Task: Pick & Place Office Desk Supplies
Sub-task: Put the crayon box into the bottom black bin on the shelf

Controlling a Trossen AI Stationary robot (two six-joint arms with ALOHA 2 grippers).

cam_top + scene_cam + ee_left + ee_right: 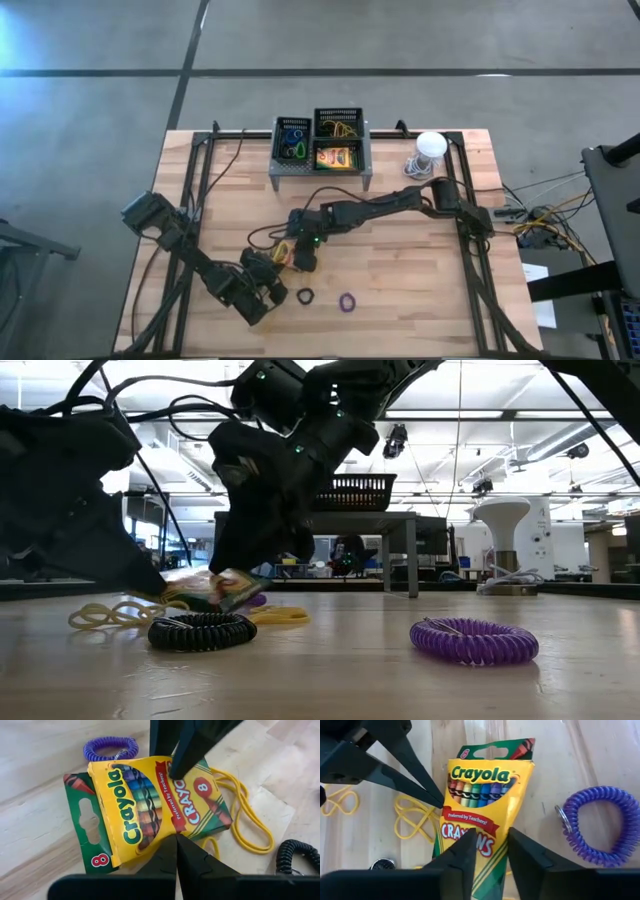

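The right gripper (490,852) pinches the bottom end of a crayon box (482,805) on the table's front left part. The left gripper (176,851), fingers pressed together, touches that box's side. Yellow rubber bands (412,817), a black loop band (202,630) and a purple loop band (473,641) lie near. In the rack (320,172), baskets hold another crayon box (336,156), loop bands (291,148) and rubber bands (342,126).

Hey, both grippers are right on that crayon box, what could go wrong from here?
1. The left gripper, shut, presses its tips against the crayon box while the right gripper closes over it; the box may twist or slip.
2. Yellow rubber bands lie under the box and might get dragged along.
3. The purple coil band sits close by and may get knocked.
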